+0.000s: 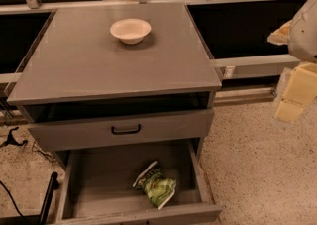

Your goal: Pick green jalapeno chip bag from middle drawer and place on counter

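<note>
The green jalapeno chip bag (156, 185) lies crumpled on the floor of the open middle drawer (106, 169), right of centre and near the drawer's front wall. The counter (114, 60) is the flat grey top of the cabinet, above the drawer. My gripper (295, 95) hangs in the air at the right edge of the camera view, to the right of the cabinet and about level with the counter's front edge. It is well apart from the bag and holds nothing that I can see.
A cream bowl (130, 30) stands on the counter near its back edge. A grey drawer front with a black handle (125, 130) sits above the open drawer. Speckled floor (257, 169) lies to the right. A black cable and a black bar (47, 199) are at the lower left.
</note>
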Tool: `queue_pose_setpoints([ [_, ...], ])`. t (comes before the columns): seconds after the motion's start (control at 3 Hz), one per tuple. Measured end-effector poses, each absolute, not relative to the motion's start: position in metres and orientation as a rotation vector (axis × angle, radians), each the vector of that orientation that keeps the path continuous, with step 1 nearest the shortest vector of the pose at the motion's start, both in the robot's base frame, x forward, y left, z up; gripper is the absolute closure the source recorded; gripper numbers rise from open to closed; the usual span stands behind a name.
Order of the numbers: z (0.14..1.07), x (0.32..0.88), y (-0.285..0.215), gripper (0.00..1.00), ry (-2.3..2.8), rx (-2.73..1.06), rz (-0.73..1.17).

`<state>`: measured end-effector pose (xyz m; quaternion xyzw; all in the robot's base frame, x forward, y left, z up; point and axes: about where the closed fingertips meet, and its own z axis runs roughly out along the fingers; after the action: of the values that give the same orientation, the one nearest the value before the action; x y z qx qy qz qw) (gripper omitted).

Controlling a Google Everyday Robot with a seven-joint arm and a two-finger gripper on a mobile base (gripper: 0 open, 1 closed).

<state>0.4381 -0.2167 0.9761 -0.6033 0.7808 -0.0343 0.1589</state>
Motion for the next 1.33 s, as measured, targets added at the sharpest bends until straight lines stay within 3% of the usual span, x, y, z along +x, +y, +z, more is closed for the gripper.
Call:
queue_pose_setpoints([
  [1.0,0.925,0.443,-0.207,0.00,2.274,-1.649,-0.076],
  [1.33,0.862,0.445,-0.199,0.00,2.361,-1.600,-0.021],
])
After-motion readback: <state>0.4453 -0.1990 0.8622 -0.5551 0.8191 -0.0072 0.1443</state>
